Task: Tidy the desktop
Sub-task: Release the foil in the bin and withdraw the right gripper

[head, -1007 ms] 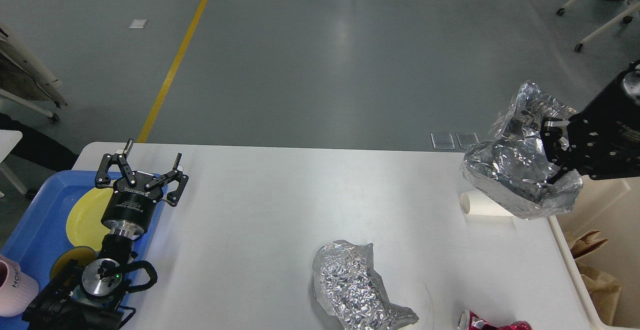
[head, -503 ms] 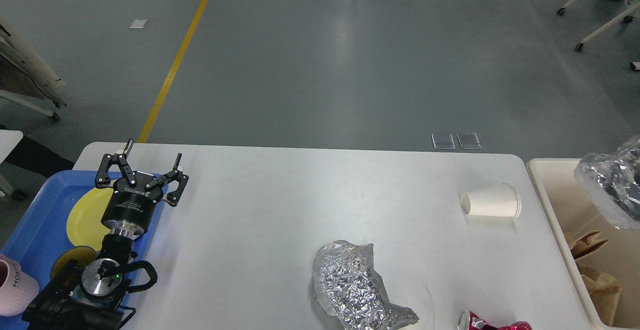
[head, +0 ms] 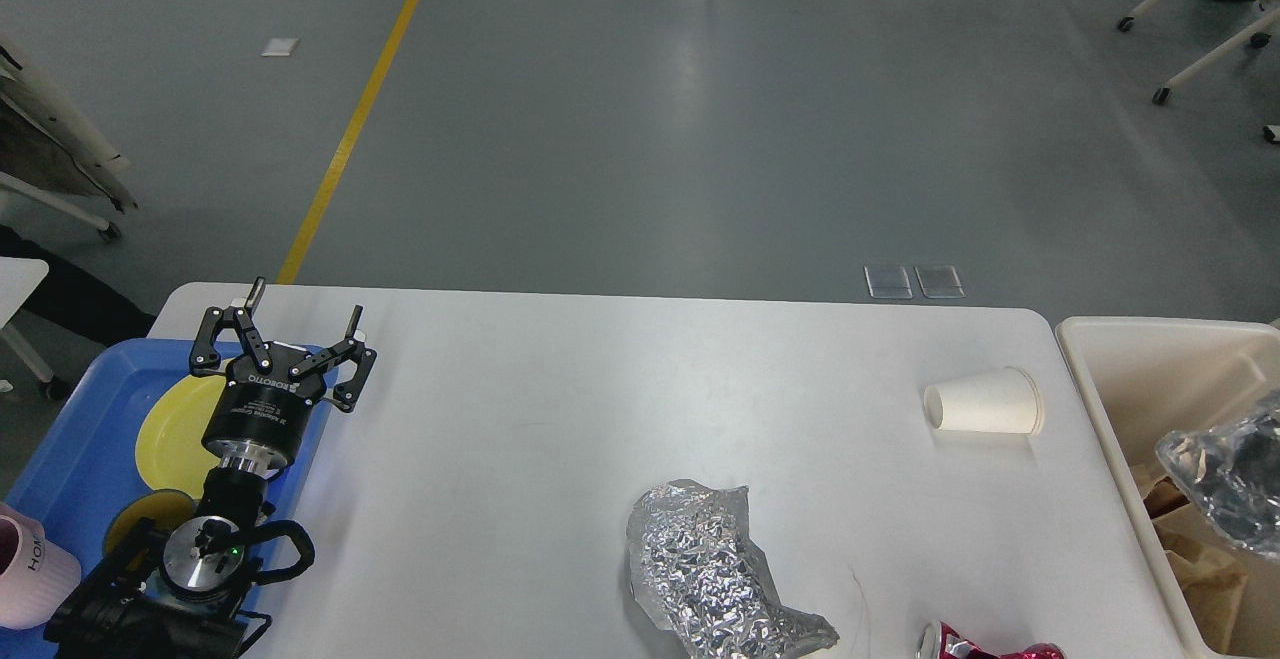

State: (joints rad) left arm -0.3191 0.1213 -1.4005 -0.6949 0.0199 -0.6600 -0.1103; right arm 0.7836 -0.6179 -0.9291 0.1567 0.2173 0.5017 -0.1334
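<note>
The desktop [head: 560, 419] fills the lower middle of the head view and serves as the reference for all positions below.

My left gripper [head: 300, 324] hangs over the left edge of the desktop, above the border with the blue tray [head: 70, 439]. Its two fingers are spread wide apart, and nothing is between them. My right gripper is out of the view.

On the desktop:
- A white paper cup [head: 985, 402] lies on its side near the right edge, mouth facing right.
- A crumpled sheet of foil [head: 710, 569] lies near the front edge, right of centre.
- A crushed red can [head: 975, 646] lies at the front right, cut by the frame edge.

Left of the desktop, the blue tray holds a yellow plate [head: 175, 429]. A pink cup [head: 30, 579] stands at the tray's near end.

Right of the desktop, touching its edge, stands a cream bin [head: 1150, 339]. It contains brown paper; my right gripper holds a crumpled sheet of foil [head: 1225, 474] over it.
</note>
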